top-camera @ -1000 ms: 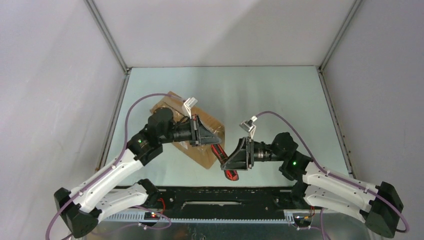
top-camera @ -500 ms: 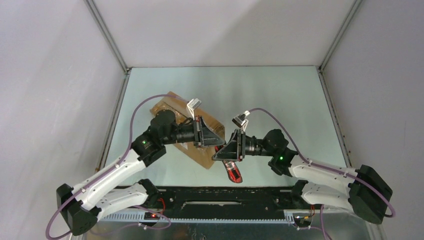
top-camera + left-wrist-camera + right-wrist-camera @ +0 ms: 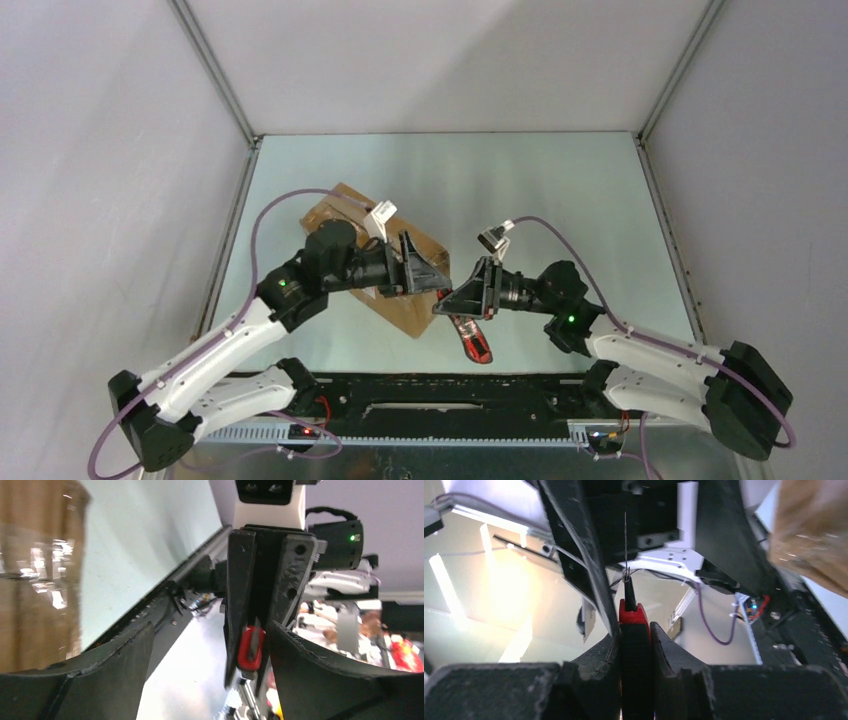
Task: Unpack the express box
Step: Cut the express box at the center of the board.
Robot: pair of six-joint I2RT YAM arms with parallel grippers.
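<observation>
My right claw [image 3: 635, 630] clamps the red cutter [image 3: 474, 340]. My left claw [image 3: 210, 645] gapes empty near the express box [image 3: 335, 208].

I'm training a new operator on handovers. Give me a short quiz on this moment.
1. True or false: the left gripper is shut on the red cutter.
2. What grips the cutter? A) left gripper B) right gripper C) nothing
3. Fill in: in the top view, the express box lies on the ___ half of the table.
Key: 1 false, the left gripper stands open; 2 B; 3 left.
</observation>
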